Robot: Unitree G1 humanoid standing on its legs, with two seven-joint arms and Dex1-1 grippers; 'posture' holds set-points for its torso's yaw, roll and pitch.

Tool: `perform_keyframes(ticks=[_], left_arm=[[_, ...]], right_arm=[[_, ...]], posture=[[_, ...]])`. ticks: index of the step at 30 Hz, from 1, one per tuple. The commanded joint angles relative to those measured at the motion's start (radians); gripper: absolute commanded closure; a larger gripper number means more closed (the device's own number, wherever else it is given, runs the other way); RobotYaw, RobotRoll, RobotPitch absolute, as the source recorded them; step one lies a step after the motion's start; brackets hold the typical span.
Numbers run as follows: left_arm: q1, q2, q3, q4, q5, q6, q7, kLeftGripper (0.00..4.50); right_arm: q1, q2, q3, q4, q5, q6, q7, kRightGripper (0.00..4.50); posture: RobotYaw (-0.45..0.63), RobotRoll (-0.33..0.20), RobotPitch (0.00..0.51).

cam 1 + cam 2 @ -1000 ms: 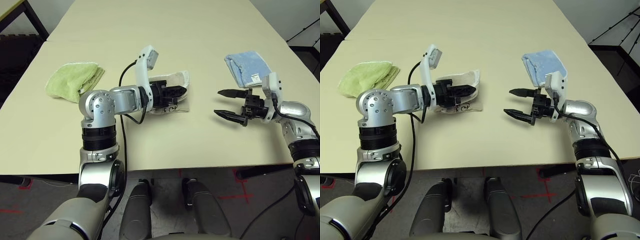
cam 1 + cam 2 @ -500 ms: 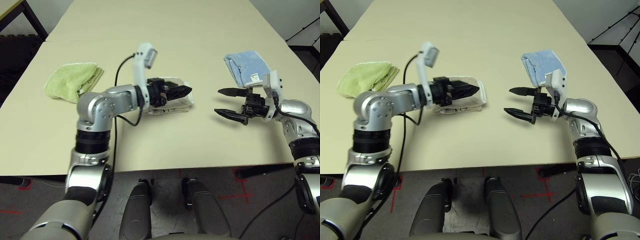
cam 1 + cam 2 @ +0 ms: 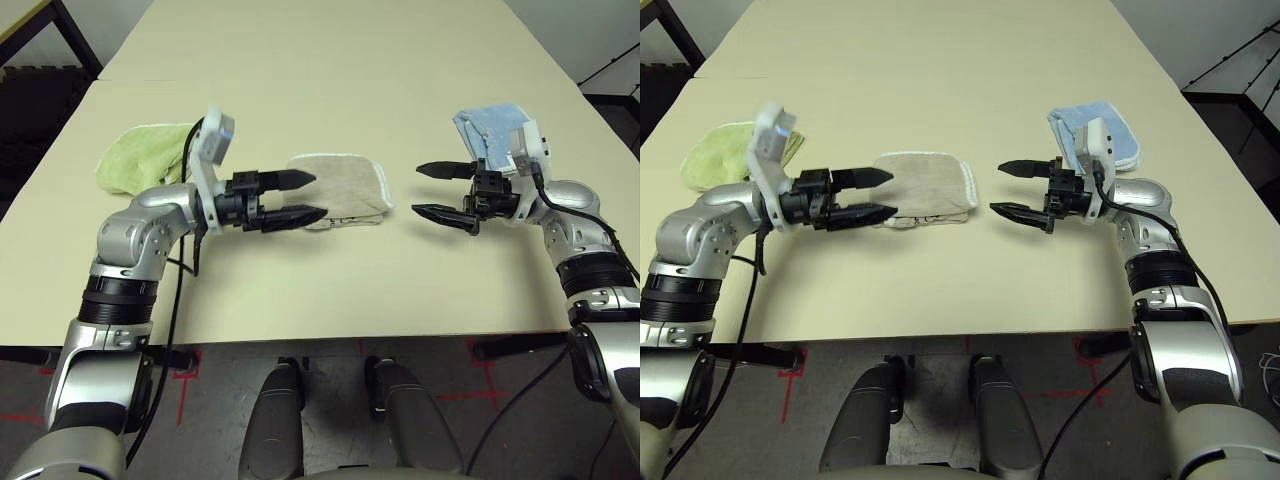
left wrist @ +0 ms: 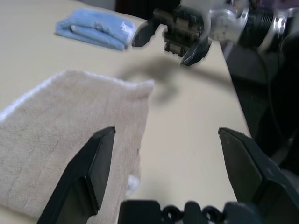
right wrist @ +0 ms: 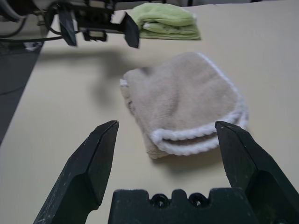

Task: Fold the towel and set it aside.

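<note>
Beige towel [image 3: 338, 186] lies folded between both arms' spread jaws.

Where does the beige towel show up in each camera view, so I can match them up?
Left eye: the towel lies mid-table between the two grippers.
Right eye: the same spot.
Left wrist: it lies under the left gripper's near finger.
Right wrist: it lies beyond the right gripper, white edging nearest.
Shared landmark: the table.

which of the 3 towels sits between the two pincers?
The beige towel with white edging, folded at table centre. The green towel lies beyond the left pincer, the blue towel behind the right pincer.
</note>
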Motion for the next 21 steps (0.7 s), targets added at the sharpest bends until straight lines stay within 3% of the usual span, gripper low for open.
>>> perform_keyframes(ticks=[1,2,12,16,19,21], left_arm=[[-0.022,-0.022,-0.015,0.037,0.038,-0.078,-0.041,0.00],[-0.023,-0.026,-0.016,0.042,0.046,-0.097,-0.050,0.00],[-0.028,-0.042,-0.014,0.077,0.074,-0.172,-0.100,0.00],[-0.046,-0.053,-0.013,0.130,0.101,-0.247,-0.119,0.00],[-0.070,-0.067,-0.005,0.184,0.115,-0.303,-0.125,0.59],[-0.087,-0.074,-0.002,0.218,0.121,-0.326,-0.131,1.33]], right_arm=[[-0.009,0.007,0.006,0.016,-0.012,-0.026,0.018,0.38],[-0.011,0.011,0.007,0.017,-0.011,-0.030,0.018,0.56],[-0.029,0.034,0.012,0.045,-0.028,-0.056,0.025,4.42],[-0.031,0.041,0.012,0.045,-0.030,-0.055,0.031,4.47],[-0.033,0.047,0.013,0.047,-0.032,-0.056,0.031,4.50],[-0.035,0.052,0.013,0.048,-0.032,-0.056,0.030,4.50]], posture=[[0.04,0.000,0.186],[0.04,0.000,0.187],[0.04,0.000,0.195],[0.04,0.000,0.196],[0.03,0.000,0.197],[0.03,0.000,0.198]])
